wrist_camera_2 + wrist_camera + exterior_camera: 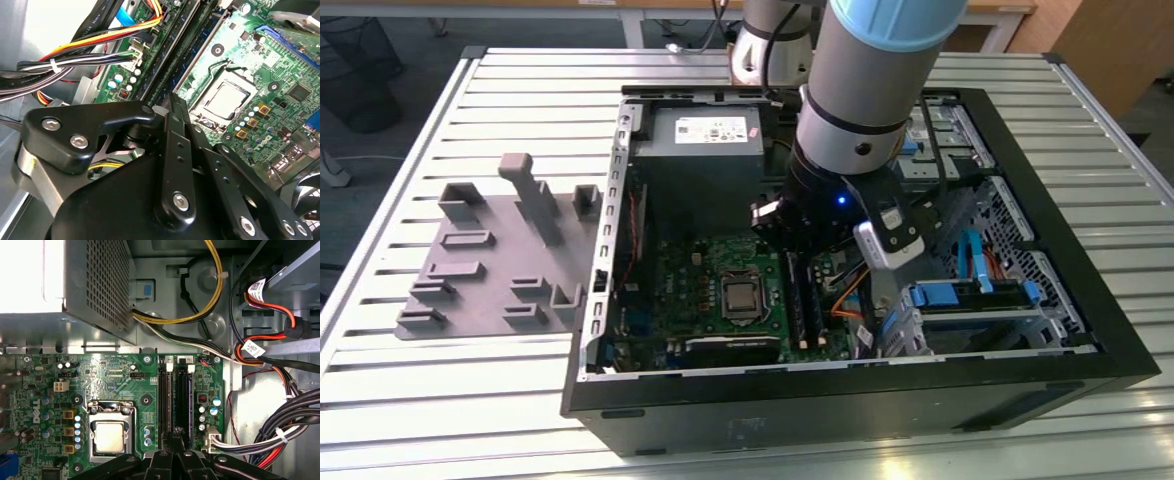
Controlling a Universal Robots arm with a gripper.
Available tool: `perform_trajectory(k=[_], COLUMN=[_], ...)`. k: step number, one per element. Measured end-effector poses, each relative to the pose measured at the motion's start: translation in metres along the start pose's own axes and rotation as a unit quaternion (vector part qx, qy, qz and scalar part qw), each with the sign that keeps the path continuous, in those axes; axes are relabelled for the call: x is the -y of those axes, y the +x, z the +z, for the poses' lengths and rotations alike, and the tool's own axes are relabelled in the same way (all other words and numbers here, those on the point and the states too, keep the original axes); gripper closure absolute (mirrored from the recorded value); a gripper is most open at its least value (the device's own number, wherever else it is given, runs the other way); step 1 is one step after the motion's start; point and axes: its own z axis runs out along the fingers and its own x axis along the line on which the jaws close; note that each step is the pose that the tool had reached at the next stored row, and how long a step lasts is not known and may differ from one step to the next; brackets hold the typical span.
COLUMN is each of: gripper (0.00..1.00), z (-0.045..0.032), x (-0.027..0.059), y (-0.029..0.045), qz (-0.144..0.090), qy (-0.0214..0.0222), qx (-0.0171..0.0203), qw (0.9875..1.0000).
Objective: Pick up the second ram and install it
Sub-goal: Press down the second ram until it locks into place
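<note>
My gripper (798,238) hangs inside the open computer case (1014,330), low over the motherboard (120,375). Its black fingers (172,107) are pressed together, shut, with nothing visible between them. The tips (172,442) hover at one end of the long black memory slots (166,395). A slim dark blue-green stick, the ram (183,395), lies seated along the slot beside them, under the fingertips' line. It also shows as a bluish strip (200,44) in the second wrist view. Whether the fingertips touch it is hidden by the gripper's body.
A grey plastic tray (467,270) with upright blocks lies on the slatted table at the exterior view's left. In the case are the processor socket (110,435), the power supply (700,135), bundled cables (280,430) beside the slots, and blue drive bays (974,295).
</note>
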Motion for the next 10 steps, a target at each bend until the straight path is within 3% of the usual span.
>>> perform_trajectory(k=[4,6,7,10], gripper=[0.90,0.89,0.83,0.83], z=[0.0000,0.0000,0.0000,0.0000], x=[0.0000,0.0000,0.0000,0.0000], y=[0.0000,0.0000,0.0000,0.0000], qz=[0.000,0.000,0.000,0.000], qy=[-0.0001,-0.0001,-0.0002,-0.0002], qx=[0.0004,0.0006,0.0007,0.0010], qw=[1.0000,1.0000,1.0000,1.0000])
